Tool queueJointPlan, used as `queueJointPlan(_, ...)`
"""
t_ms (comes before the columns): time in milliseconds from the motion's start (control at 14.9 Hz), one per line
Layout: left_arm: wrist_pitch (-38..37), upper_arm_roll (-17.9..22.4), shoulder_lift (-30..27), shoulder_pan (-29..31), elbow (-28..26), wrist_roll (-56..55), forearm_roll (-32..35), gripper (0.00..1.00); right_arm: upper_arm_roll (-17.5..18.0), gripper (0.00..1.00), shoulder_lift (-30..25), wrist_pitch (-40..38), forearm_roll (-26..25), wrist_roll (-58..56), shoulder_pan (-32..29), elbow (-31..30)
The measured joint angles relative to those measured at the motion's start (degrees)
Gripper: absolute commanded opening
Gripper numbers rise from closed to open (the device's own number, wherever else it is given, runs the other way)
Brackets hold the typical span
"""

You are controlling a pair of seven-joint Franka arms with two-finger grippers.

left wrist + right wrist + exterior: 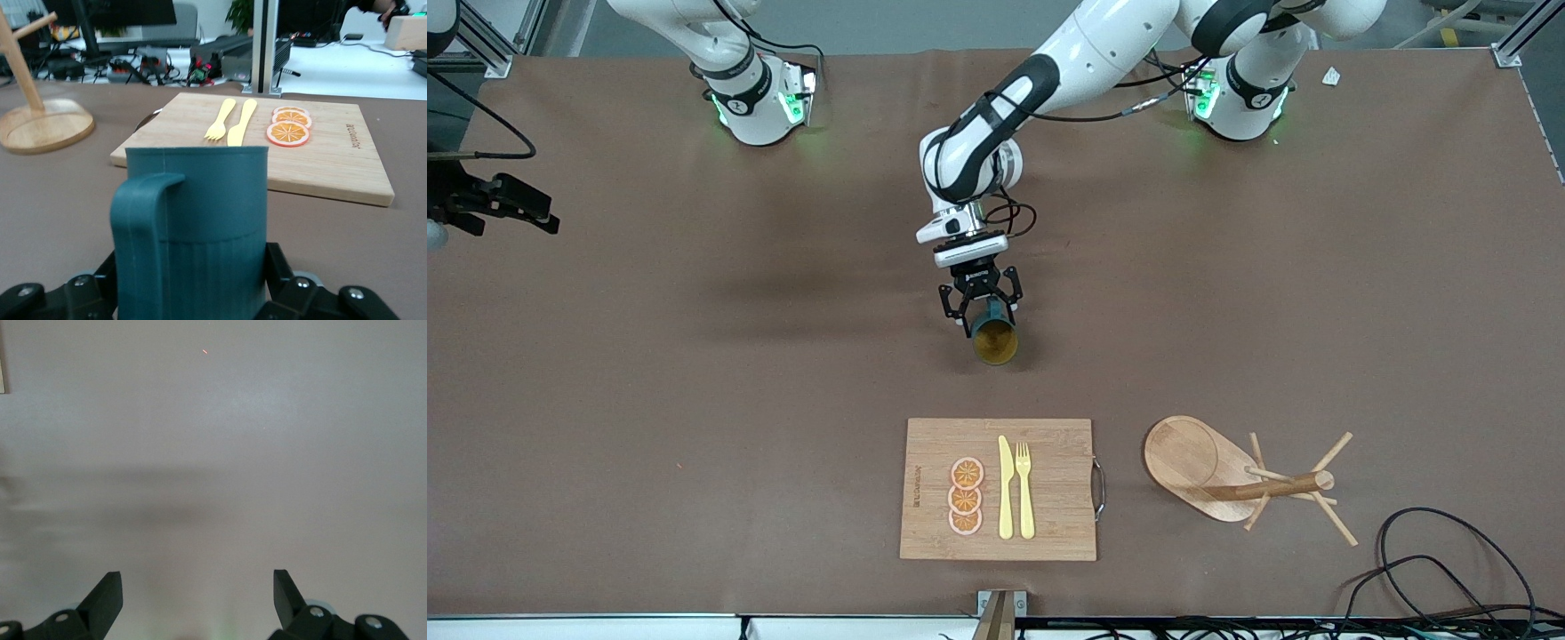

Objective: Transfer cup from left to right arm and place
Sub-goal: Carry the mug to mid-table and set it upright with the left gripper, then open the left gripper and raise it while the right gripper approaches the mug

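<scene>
- The left pincer (980, 307) sits at the centre of the front view, pinching the cup (994, 338) by its base end, up in the air over bare counter (694, 356)
- The cup is held roughly upright: its base points down toward the counter, the open mouth facing the front camera and showing a mustard inside
- In the left wrist view the cup (197, 227) fills the lower middle, its loop handle standing out from the wall, the black fingers (283, 273) pressing on either flank
- The right pincer (198, 593) has its jaws spread wide with nothing between them; its wrist view shows only bare counter
- In the front view the right arm rises out of the frame at upper left, so it waits well apart from the cup; the handover turns on that arm crossing toward the frame's centre
- As I judge it, the mouth end and ribbed wall stay free for the right pincer to take
- Cup: dark teal, matte, vertically ribbed, cylindrical
- Board: pale wood, rectangular, with a metal handle; on it lie a yellow knife (1006, 487), a yellow fork (1025, 489) and three orange slices (966, 496)
- Stand (1227, 476), lower right of the frame: oval wooden base, post and pegs
- Counter: brown, smooth, matte
</scene>
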Motion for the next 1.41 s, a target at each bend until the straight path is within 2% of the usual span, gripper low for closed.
queueJointPlan(336,-3.63,0.01,4.11,-0.51,1.56,-1.43,10.34,0.53,-0.01,1.0,0.02,-0.07,0.0,0.0,-0.01,-0.01)
queueJointPlan(537,-4.32,0.01,6.95,-2.51,4.85,-3.18,11.79,0.55,-0.02,1.0,0.02,-0.07,0.0,0.0,-0.02,0.0)
queueJointPlan(605,-4.67,0.01,7.37,-3.24,5.5,-3.18,11.79,0.63,-0.02,1.0,0.02,-0.07,0.0,-0.01,-0.02,-0.01)
queueJointPlan(739,-5.58,0.01,7.99,-3.94,5.7,-3.18,11.79,0.96,-0.02,1.0,0.02,-0.08,0.0,-0.01,-0.03,-0.01)
queueJointPlan(873,-6.78,0.02,8.61,-3.96,5.78,-3.23,11.77,1.0,-0.05,1.0,0.03,-0.08,0.0,-0.01,-0.06,-0.01)
queueJointPlan(1075,-8.32,-0.1,8.87,-5.04,5.88,-3.28,8.61,1.0,-0.08,1.0,0.04,-0.08,0.0,-0.01,-0.07,-0.01)
queueJointPlan(1411,-13.28,-1.96,6.86,-10.88,8.08,-3.3,-8.21,1.0,-0.13,1.0,0.07,-0.1,0.0,-0.02,-0.34,-0.02)
